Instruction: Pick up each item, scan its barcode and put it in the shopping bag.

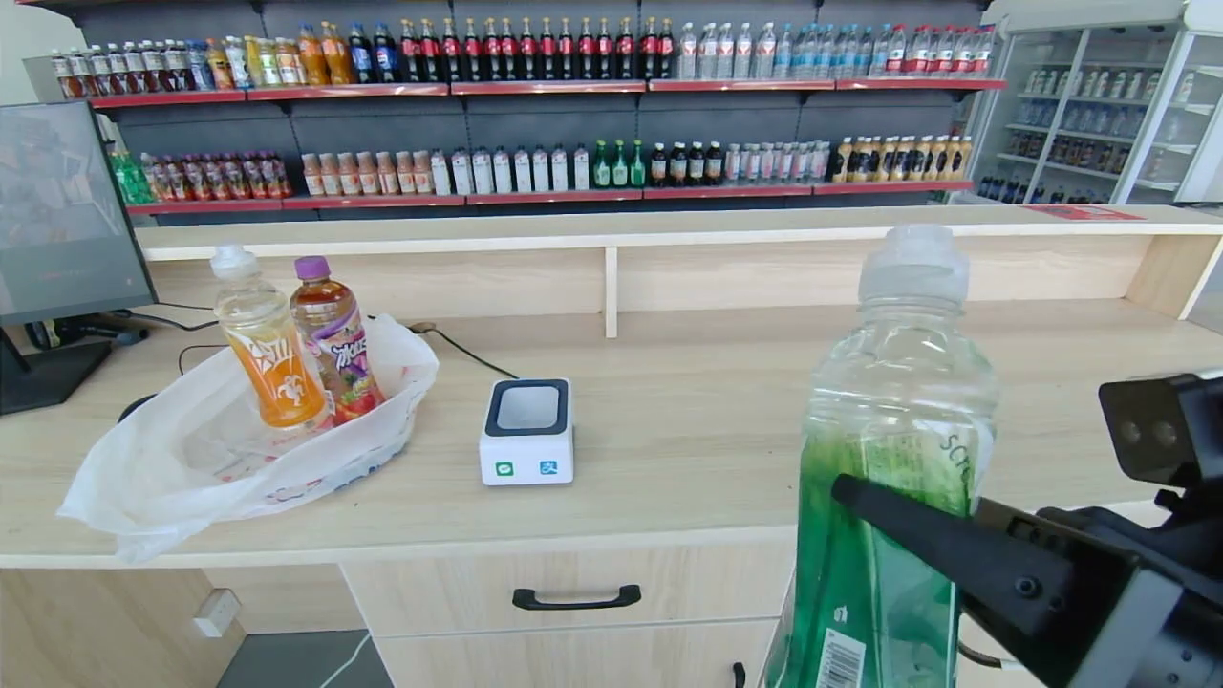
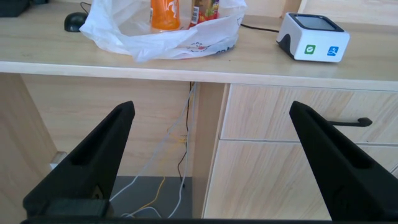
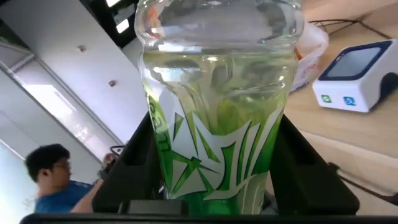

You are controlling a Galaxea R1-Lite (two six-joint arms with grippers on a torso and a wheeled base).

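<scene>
Head view: right gripper (image 1: 893, 521) low at right, in front of the counter's (image 1: 688, 411) near edge, jaws closed on the lower body of the green bottle (image 1: 893, 420). The bottle is upright, with a pale cap and a barcode (image 1: 842, 659) low on its label. The scanner (image 1: 527, 432), a white box with a dark-framed window facing up, sits mid-counter, well apart from the held bottle. The shopping bag (image 1: 182, 468), white plastic, lies open on the counter to the scanner's left. Inside it stand an orange bottle (image 1: 268, 354) and a purple-capped bottle (image 1: 334, 344), touching each other and both leaning slightly. A monitor (image 1: 57, 210) is at far left and drink shelves (image 1: 535, 91) run behind. Left wrist view: left gripper (image 2: 211, 162) with fingers spread wide and nothing between them, below counter level and facing the cabinet front beside a drawer handle (image 2: 348, 122). Above it, the bag with the orange bottle and the scanner sit near the counter edge. Right wrist view: the green bottle is clamped between both dark fingers (image 3: 140, 162), with a green label around the lower part and clear plastic above. The scanner is on the counter beyond.
</scene>
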